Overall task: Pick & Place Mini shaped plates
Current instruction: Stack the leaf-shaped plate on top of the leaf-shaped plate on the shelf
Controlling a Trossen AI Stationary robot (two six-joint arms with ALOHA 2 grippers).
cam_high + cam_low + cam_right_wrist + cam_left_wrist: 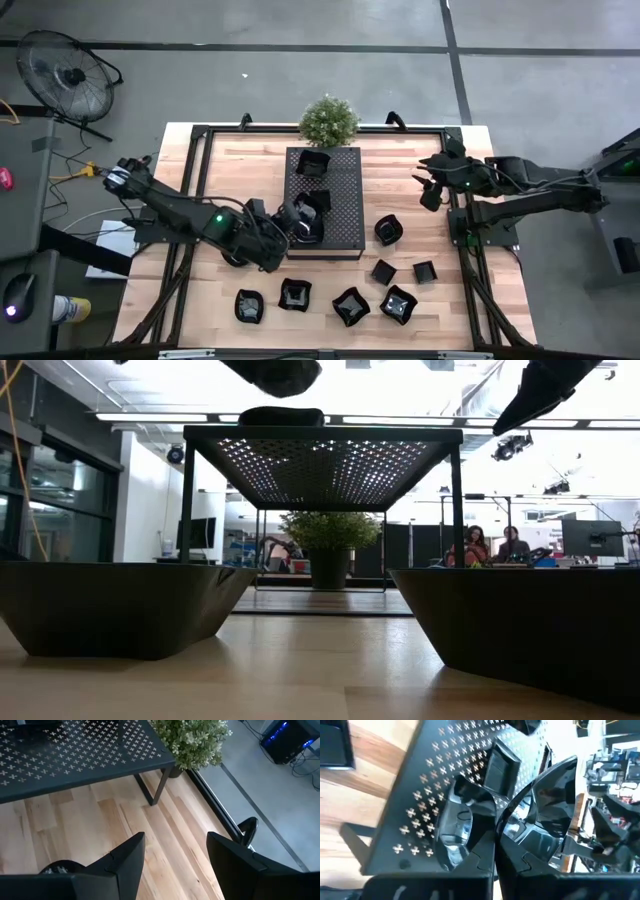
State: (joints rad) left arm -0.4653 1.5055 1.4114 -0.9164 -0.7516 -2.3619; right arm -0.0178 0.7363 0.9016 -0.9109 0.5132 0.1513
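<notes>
From above, the left gripper sits over the perforated tray, clamped on a small plate; more plates wait on the table. Past the left wrist, the fingers pinch only its glossy rim, so it could slip or tip on release. Off to the side, the right gripper hangs open and empty above bare wood.

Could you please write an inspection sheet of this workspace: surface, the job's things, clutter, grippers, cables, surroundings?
Surface: wooden table, bare planks between items.
Job's things: black perforated tray stands on legs at the table's middle; one mini plate sits at its far end, two more at the left gripper; seven lie on the wood near the front edge, e.g..
Clutter: small potted plant behind the tray.
Grippers: left gripper shut on a mini plate over the tray; right gripper open, empty, waiting at the table's right edge.
Cables: yellow cable on the floor left of the table.
Surroundings: floor fan at far left; people seated in the room behind.
</notes>
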